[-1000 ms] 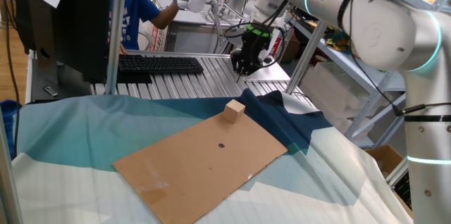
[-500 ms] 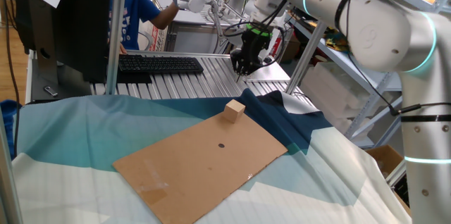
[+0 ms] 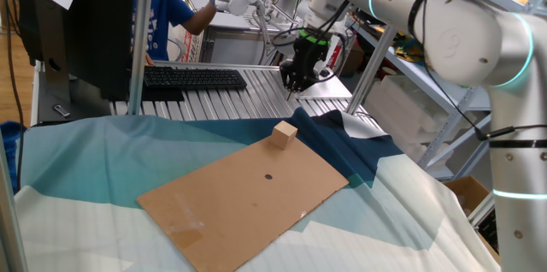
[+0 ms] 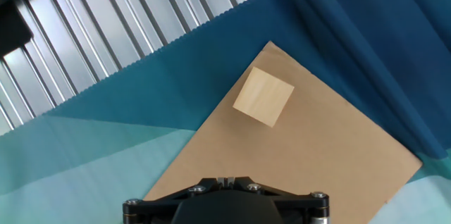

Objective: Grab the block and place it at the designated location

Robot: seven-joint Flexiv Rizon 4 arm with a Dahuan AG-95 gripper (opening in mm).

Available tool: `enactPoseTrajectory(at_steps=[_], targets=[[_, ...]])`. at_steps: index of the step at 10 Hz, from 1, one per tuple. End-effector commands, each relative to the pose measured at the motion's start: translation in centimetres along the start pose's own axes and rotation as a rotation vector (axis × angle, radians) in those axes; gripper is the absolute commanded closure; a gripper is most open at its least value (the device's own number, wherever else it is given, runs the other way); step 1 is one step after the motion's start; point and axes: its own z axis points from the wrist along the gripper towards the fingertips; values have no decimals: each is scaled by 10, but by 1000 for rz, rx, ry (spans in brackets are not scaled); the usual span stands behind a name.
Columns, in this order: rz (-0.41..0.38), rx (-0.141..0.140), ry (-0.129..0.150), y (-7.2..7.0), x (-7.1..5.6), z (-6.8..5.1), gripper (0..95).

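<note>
One block [image 4: 263, 96] is lying at the board's [image 4: 310, 160] 12 o'clock corner; the gripper [image 3: 293, 79], hovering above, is likely needing a square, centred descent. Finger gap: cannot tell.

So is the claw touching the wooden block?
Apart. The fixed view shows the claw hanging well above and behind the block, which sits alone on the far corner of the cardboard.

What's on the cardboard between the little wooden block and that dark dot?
Nothing. Only bare cardboard lies between the block and the dot, as the fixed view shows.
</note>
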Motion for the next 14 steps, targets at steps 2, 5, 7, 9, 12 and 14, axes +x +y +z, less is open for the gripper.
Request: enactPoseTrajectory(at_steps=[2, 5, 7, 9, 12, 14], targets=[[-2, -10, -3, -1, -2, 1, 950], [-3, -13, -8, -3, -5, 5, 950], [-1, -14, -15, -5, -9, 11, 950], [-3, -21, -15, -8, -13, 15, 950], [-1, -24, -9, -12, -17, 18, 950], [-2, -35, -1, -12, -17, 17, 950]])
